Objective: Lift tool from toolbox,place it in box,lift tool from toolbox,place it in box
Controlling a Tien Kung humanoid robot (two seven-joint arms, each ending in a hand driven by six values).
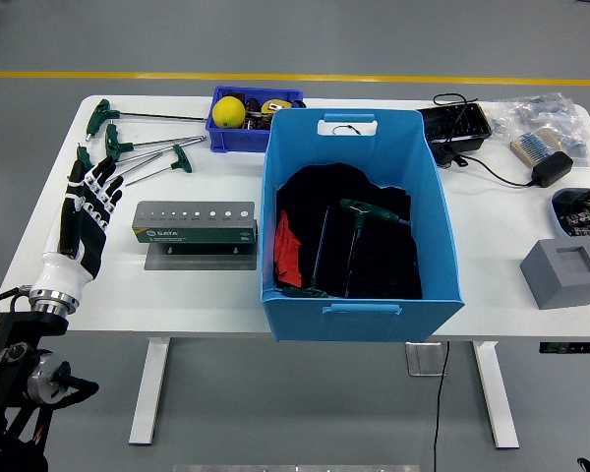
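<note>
Fingers [96, 177] of the left hand [84, 216] were stretched out and slightly spread, holding nothing, over the left edge of the white tabletop [206, 285]. Their tips lay at the green handles of the loose T-handle hex keys [138, 147] near the far left corner; whether they touched one could not be told. Four green handles could be counted there, each on a long steel shaft, fanned out across the tabletop.

Just right of the hand stood one grey and green metal tool stand [195, 223], a long block with a row of holes along its top and white "SATA" lettering on its green front; the smaller print beside it was too small to read. All of its holes looked empty.

One large light-blue plastic box [359, 305] sat at the middle of the near edge. Inside it, on dark black and red contents, lay two green-handled T-keys [359, 221], one with its handle near the middle and one with its handle at the near wall.

At the far edge, one small dark-blue plastic bin [238, 138] held a yellow ball [228, 110] and other small items. Toward the far right corner were a black tray [457, 126], a black power adapter [551, 169] with its cable, and clear bags of small parts [541, 116]. One grey square block [564, 272] with a recessed top rested near the right edge.
</note>
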